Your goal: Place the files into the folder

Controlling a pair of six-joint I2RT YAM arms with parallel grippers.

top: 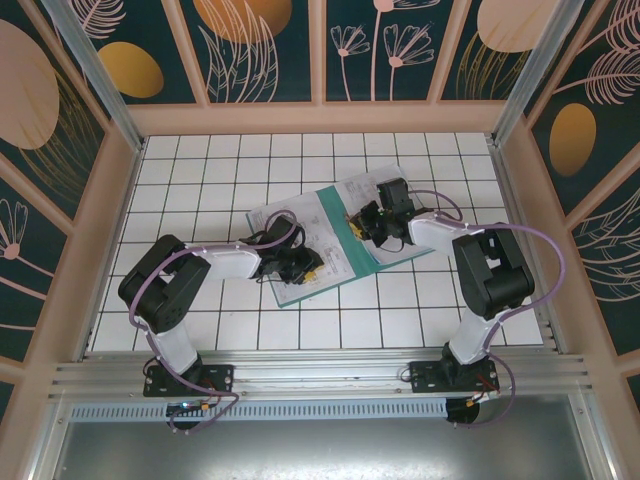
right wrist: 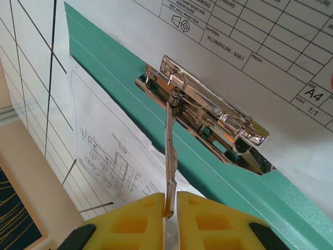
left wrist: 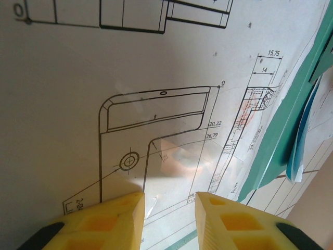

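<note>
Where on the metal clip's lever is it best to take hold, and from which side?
Pinch the free tip of the lever, end-on, as the right claw does: the strip is thin, flat and stands clear of the folder.

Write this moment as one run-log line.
left gripper: open over white printed sheet | right gripper: shut on silver metal clip lever | teal-green flat folder: open
</note>
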